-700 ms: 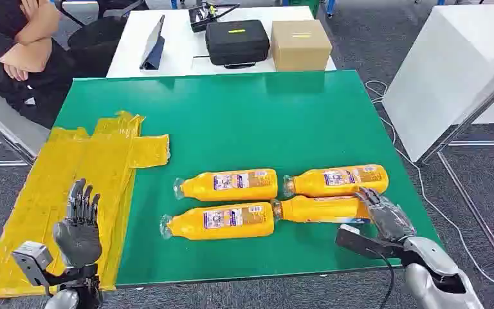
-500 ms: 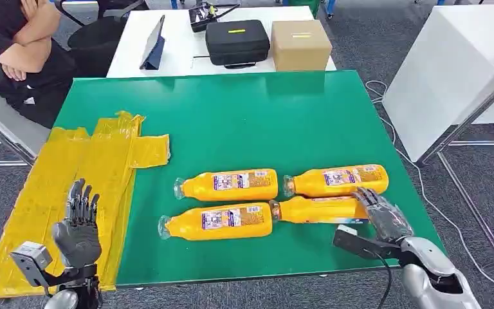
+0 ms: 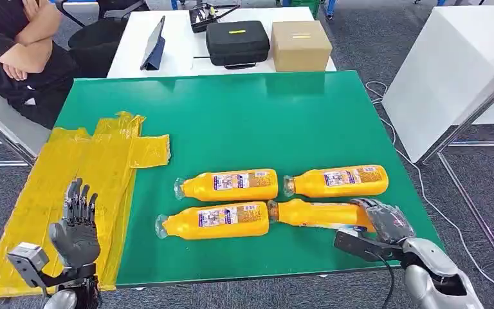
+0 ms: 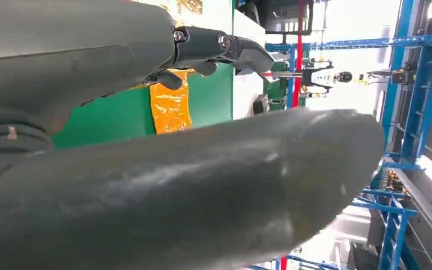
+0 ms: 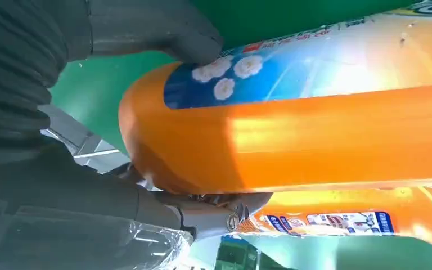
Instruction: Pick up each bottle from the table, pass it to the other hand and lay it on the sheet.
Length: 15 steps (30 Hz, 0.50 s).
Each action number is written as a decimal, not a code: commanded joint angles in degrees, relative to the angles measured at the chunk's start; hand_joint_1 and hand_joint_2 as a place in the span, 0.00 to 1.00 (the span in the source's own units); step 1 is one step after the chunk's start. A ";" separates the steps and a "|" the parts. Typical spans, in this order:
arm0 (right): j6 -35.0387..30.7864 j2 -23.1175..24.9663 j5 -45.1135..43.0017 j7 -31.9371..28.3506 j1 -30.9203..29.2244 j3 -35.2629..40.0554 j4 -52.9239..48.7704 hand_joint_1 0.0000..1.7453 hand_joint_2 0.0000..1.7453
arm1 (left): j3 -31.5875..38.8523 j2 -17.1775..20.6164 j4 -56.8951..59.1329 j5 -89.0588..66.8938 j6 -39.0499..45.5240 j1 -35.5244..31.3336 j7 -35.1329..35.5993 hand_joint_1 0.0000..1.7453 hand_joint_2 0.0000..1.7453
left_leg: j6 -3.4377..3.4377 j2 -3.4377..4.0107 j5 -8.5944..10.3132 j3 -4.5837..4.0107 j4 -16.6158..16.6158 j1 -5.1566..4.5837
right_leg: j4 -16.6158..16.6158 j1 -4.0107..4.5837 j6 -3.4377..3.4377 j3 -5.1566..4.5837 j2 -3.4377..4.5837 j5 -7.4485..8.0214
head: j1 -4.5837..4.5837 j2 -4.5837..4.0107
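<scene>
My right hand [image 3: 386,222] wraps its fingers [image 5: 163,34] around the base of the near-right bottle [image 3: 318,213] on the desk [image 3: 244,116], ready to lift it. My left hand [image 3: 76,232] waits open over the sheet [image 3: 77,174], positioned to receive.

Four bottles lie packed together in two rows: near right bottle [image 3: 318,213] touches its left neighbour [image 3: 213,221], with far pair [image 3: 228,185] [image 3: 338,181] just behind. Bare green table [image 3: 231,116] stretches beyond them, and open mat separates them from the yellow sheet [image 3: 83,187].
</scene>
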 commanded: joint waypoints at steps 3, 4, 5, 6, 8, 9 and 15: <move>1.07 1.11 1.02 0.19 1.17 2.77 5.67 1.00 1.00 | 0.15 0.47 1.80 0.87 0.18 -1.47 -0.03 0.00 0.00 | -0.13 -0.09 -0.02 0.16 -0.08 0.10 | -0.18 0.09 -0.03 0.27 -0.12 0.00 | -0.02 0.00; 1.07 1.13 1.02 0.19 1.16 2.79 5.60 1.00 1.00 | 0.15 0.46 1.77 0.87 0.18 -1.43 -0.03 0.00 0.00 | -0.17 -0.11 -0.02 0.17 -0.10 0.09 | -0.21 0.08 -0.03 0.30 -0.15 -0.01 | 0.00 0.00; 1.12 1.16 1.08 0.25 1.31 2.83 5.50 1.00 1.00 | 0.18 0.40 1.54 0.91 0.21 -1.34 -0.03 0.00 0.00 | -0.13 -0.09 -0.02 0.16 -0.06 0.09 | -0.16 0.09 -0.03 0.27 -0.12 0.00 | 0.00 0.00; 1.25 1.15 1.44 0.52 1.36 3.09 5.66 1.00 1.00 | 0.21 0.35 1.42 0.91 0.23 -1.30 -0.03 0.00 0.00 | -0.18 -0.11 -0.01 0.20 -0.09 0.10 | -0.20 0.09 -0.04 0.31 -0.15 0.00 | -0.02 0.02; 1.42 1.15 2.31 1.29 1.22 3.68 6.50 1.00 1.00 | 0.32 0.24 1.29 0.97 0.31 -1.35 -0.01 0.00 0.00 | -0.24 -0.14 -0.02 0.21 -0.11 0.12 | -0.24 0.10 -0.05 0.35 -0.20 -0.01 | 0.00 0.00; 1.11 1.12 2.86 1.82 1.12 3.96 6.86 0.09 1.00 | 0.33 0.26 1.25 0.98 0.34 -1.39 0.00 0.00 0.00 | -0.15 -0.10 -0.01 0.20 -0.07 0.11 | -0.18 0.10 -0.04 0.30 -0.13 0.01 | 0.00 0.02; 1.28 0.42 3.32 3.23 1.30 4.58 7.97 0.00 1.00 | 0.30 0.40 1.83 1.39 0.13 -2.08 0.08 0.00 0.00 | -0.16 -0.17 0.00 0.29 -0.07 0.11 | -0.19 0.10 -0.04 0.26 -0.21 0.00 | 0.02 0.02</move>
